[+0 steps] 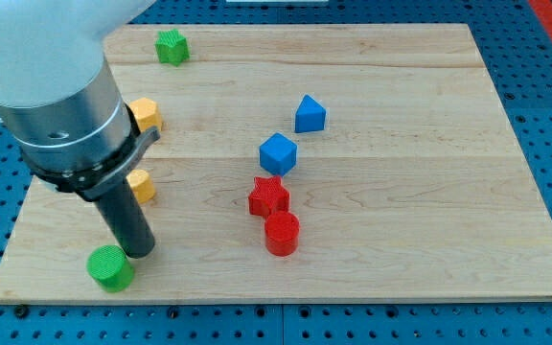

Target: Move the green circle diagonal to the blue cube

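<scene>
Green circle (110, 267) sits touching my tip (139, 254), on its lower left.

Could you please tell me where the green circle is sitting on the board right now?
The green circle sits near the board's bottom-left corner in the camera view, just left of and below my tip, which appears to touch it.

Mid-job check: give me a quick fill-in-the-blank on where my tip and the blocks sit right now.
1. My tip sits just to the view's ____ of the green circle.
2. The red star sits directly above the red ____.
3. The green star lies near the view's ____ edge of the board.
4. The blue cube lies to the view's ____ of the green circle.

Missing words: right; circle; top; right
</scene>
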Motion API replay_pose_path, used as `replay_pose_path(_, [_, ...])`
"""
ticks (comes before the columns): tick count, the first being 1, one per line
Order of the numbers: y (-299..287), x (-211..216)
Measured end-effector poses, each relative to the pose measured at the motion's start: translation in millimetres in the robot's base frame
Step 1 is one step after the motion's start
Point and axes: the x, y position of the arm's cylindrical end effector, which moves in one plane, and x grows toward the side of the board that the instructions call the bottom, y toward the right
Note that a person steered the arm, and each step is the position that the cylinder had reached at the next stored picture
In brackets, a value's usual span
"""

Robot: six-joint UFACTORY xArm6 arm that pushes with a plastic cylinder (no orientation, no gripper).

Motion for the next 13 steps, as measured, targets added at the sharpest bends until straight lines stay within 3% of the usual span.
replay_pose_path(1, [47.9, 51.1])
replay_pose_path(2, [47.9, 51.1])
replay_pose_path(3, [15.1, 50.1])
replay_pose_path(4, [-75.8, 50.0])
replay_pose_path(5, [-78.7, 49.4])
replay_pose_path(7, [-170.2, 24.9])
replay_pose_path(8, [-123.1, 22.2])
replay_pose_path(10, [-139.3, 1.5])
replay_pose_path(12, [-89.5, 1.5])
replay_pose_path(13, [-92.8, 1.5])
